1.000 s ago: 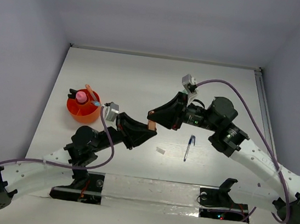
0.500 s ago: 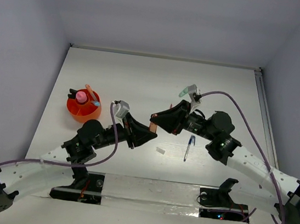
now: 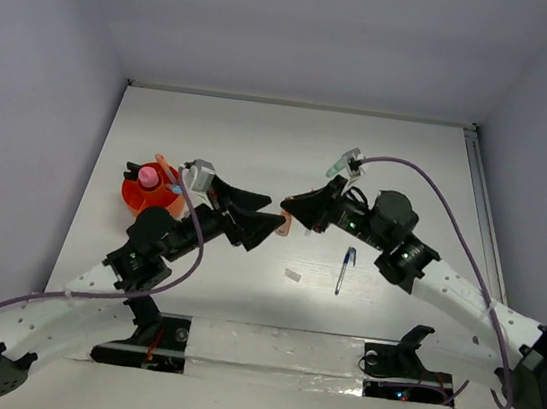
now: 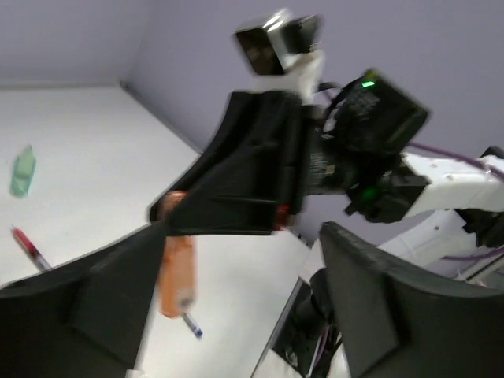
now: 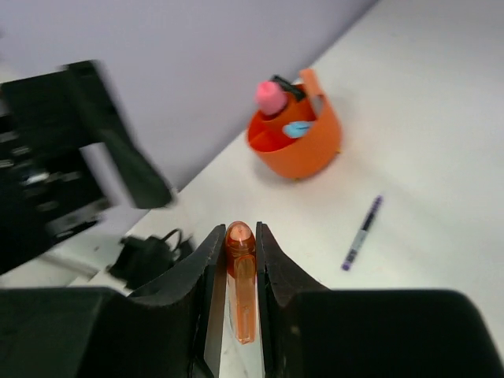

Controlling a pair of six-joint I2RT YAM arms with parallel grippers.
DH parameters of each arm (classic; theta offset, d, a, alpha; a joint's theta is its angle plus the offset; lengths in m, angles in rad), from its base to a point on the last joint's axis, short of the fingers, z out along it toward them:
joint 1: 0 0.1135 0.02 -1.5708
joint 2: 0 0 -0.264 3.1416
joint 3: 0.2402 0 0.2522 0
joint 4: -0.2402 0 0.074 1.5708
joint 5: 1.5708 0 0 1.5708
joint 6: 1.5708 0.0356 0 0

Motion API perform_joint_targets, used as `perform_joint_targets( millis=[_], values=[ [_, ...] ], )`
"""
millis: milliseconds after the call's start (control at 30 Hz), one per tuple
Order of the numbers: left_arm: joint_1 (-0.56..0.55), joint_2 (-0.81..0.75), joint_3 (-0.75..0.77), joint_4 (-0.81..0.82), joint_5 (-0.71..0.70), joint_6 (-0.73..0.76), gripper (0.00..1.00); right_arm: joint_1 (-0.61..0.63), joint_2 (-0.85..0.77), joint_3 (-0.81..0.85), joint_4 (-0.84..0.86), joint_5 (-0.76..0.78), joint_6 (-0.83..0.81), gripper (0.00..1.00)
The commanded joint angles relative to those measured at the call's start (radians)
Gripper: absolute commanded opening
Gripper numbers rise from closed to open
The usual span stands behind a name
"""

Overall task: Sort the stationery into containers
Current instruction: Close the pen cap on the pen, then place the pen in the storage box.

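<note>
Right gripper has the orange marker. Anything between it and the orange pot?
Yes. The left gripper, jaws open, sits just ahead of the orange marker, directly on the line to the orange pot farther left.

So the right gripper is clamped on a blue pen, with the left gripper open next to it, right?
No: the right gripper is clamped on an orange marker, not a blue pen, as the right wrist view shows, and the left gripper is open next to it. The blue pen lies on the table.
</note>
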Motion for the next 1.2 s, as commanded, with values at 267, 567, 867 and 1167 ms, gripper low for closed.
perform_joint_targets(
  millis=[267,567,867,1167],
  values=[
    [0.001,-0.24,0.124,-0.262,-0.299,0.072,0.99,-0.099,0.243,0.144,0.145,0.004,0.101,0.0],
    [0.001,-0.3,0.352,-0.625,-0.586,0.21,0.99,0.071,0.516,0.364,0.22,0.102,-0.015,0.0],
    [0.001,-0.369,0.326,-0.653,-0.757,0.321,0.99,0.191,0.909,0.727,0.315,0.187,-0.076,0.0],
    [0.084,-0.437,0.23,-0.619,-0.713,0.345,0.99,0.241,1.171,0.961,0.342,0.214,-0.133,0.0]
  ],
)
